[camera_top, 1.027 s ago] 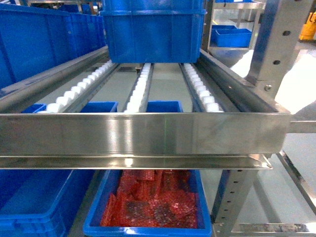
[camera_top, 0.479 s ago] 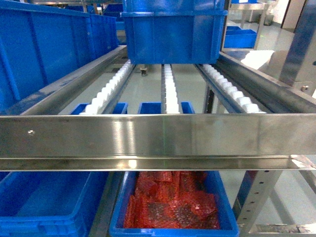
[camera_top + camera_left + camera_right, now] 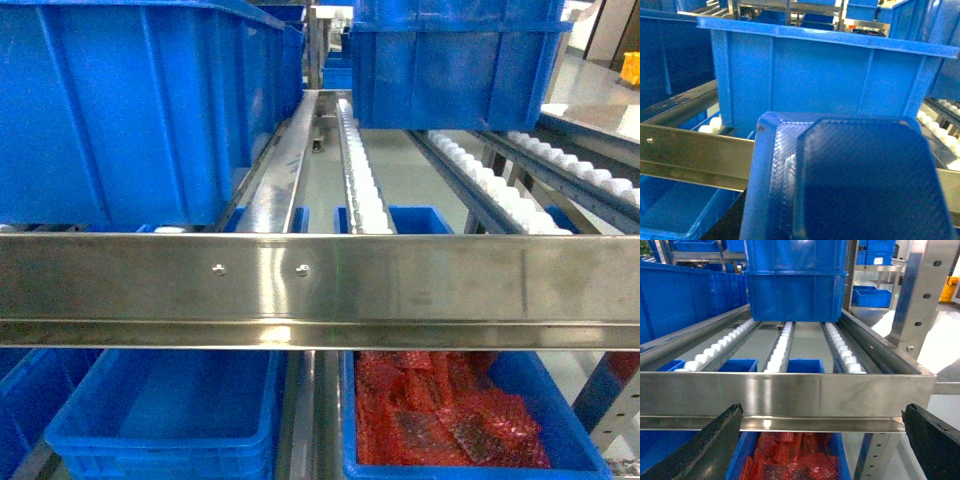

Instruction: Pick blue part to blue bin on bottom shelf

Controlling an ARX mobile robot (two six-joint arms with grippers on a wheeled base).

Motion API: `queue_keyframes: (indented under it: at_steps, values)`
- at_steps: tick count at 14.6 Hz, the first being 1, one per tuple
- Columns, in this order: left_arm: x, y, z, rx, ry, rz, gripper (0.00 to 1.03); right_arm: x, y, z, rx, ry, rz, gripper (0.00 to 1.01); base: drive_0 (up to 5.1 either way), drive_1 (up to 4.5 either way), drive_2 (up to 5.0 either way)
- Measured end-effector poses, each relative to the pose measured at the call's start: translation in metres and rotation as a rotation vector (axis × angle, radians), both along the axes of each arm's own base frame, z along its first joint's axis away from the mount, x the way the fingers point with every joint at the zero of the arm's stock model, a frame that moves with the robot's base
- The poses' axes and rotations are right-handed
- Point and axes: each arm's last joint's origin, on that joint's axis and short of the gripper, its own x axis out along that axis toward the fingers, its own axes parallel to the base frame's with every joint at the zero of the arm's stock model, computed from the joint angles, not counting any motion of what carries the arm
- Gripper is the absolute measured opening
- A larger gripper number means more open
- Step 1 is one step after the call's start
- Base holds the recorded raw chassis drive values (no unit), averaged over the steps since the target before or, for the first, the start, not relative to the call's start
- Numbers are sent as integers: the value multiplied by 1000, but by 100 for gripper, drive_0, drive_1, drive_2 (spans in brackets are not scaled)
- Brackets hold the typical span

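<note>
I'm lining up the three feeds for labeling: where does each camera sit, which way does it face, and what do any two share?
Head: on the robot, looking forward and down over the steel front rail at roller tracks and bins below; no robot parts visible.
Left wrist: faces the rack; a blue part fills the foreground; gripper hidden.
Right wrist: faces the rack front; the open right gripper frames the view with its dark fingers.
Shared: head and right wrist both show the bin of red parts.

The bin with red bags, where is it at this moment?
In the head view the bin with red bags sits at the lower right, under the steel front rail, right of an empty blue bin. The right wrist view shows it below the same rail.
</note>
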Motion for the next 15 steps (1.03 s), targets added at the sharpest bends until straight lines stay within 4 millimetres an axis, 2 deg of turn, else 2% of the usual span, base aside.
queue_keyframes:
  at_steps: [15]
  values:
    - [0,0,0,0,0,-2,43,0,0,0,0,0,0,98,0,0,0]
